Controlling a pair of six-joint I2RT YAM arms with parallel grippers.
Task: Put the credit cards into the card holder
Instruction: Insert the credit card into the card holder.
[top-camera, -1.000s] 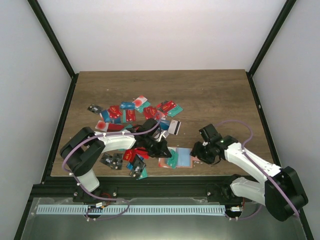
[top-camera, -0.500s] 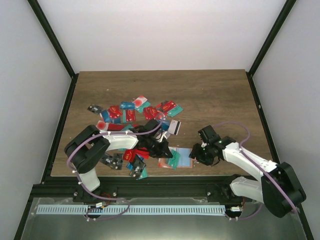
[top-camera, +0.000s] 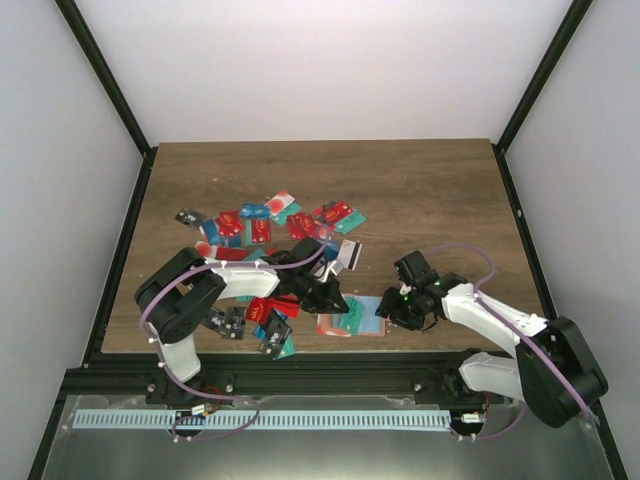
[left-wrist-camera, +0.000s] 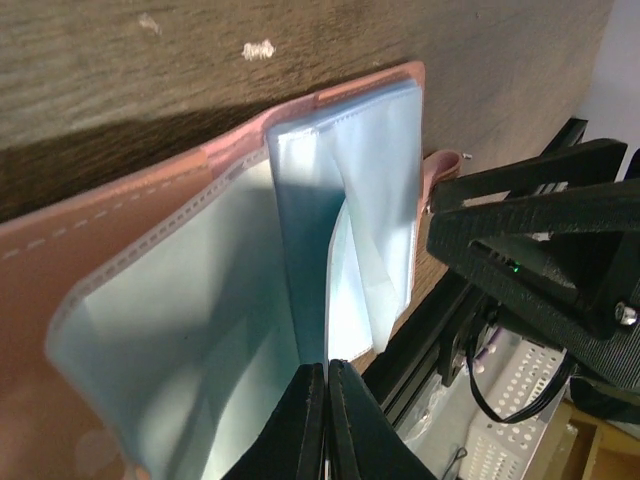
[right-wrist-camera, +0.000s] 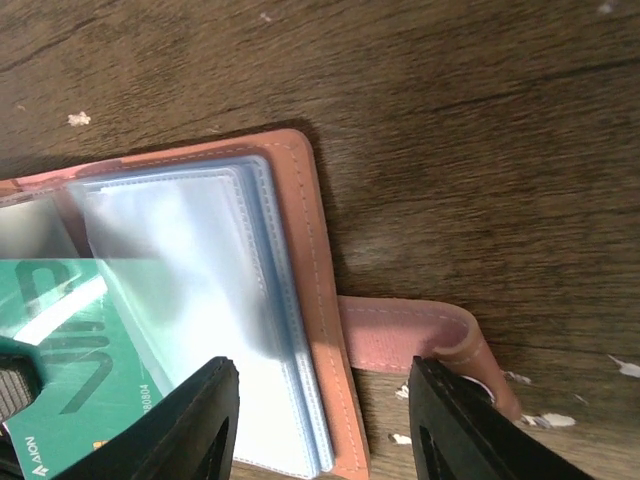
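Both my hands crowd the card holder at the table's near edge, left hand pinched closed at its sleeves, right hand spread by its strap, so a tug could skew it.

High fixed view from the near edge; both wrist views close on the card holder

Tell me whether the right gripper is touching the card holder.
Cannot tell. In the right wrist view the right gripper stands open astride the card holder, but neither contact nor a gap shows plainly.
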